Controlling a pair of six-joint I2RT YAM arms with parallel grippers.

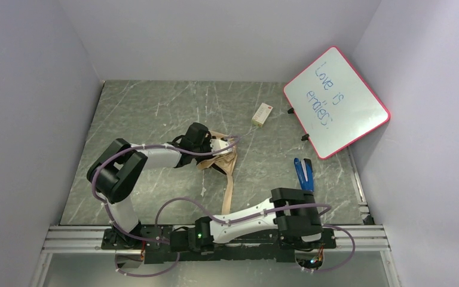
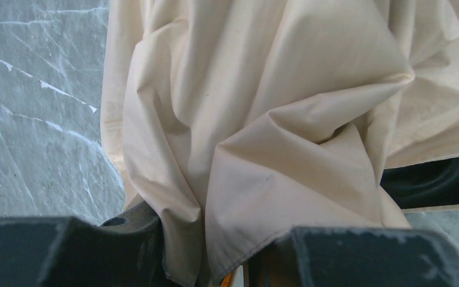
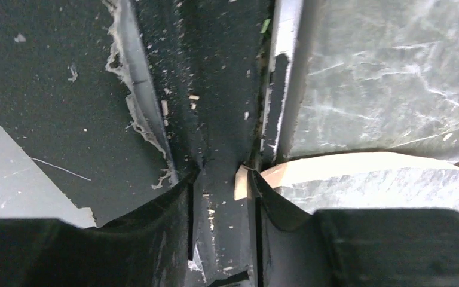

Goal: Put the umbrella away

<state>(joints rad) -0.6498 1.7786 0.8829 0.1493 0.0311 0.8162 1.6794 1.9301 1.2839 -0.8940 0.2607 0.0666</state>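
The umbrella [image 1: 221,156] lies crumpled in the middle of the table, tan fabric outward. My left gripper [image 1: 212,146] reaches it from the left and is shut on it. In the left wrist view tan folds [image 2: 275,119] fill the picture and run down between the fingers of the left gripper [image 2: 215,239], with a sliver of orange below. The tan strap [image 1: 230,191] trails toward the near edge. My right gripper [image 1: 178,241] is low over the near rail, open; in its wrist view the strap's end [image 3: 242,182] rests against the right finger's inner edge, and the right gripper [image 3: 224,203] shows a gap.
A pink-framed whiteboard [image 1: 336,101] leans at the back right. A blue stapler-like object [image 1: 303,173] lies near the right arm. A small white box [image 1: 262,114] sits behind the umbrella. The metal rail [image 1: 66,236] runs along the near edge. Walls close in on three sides.
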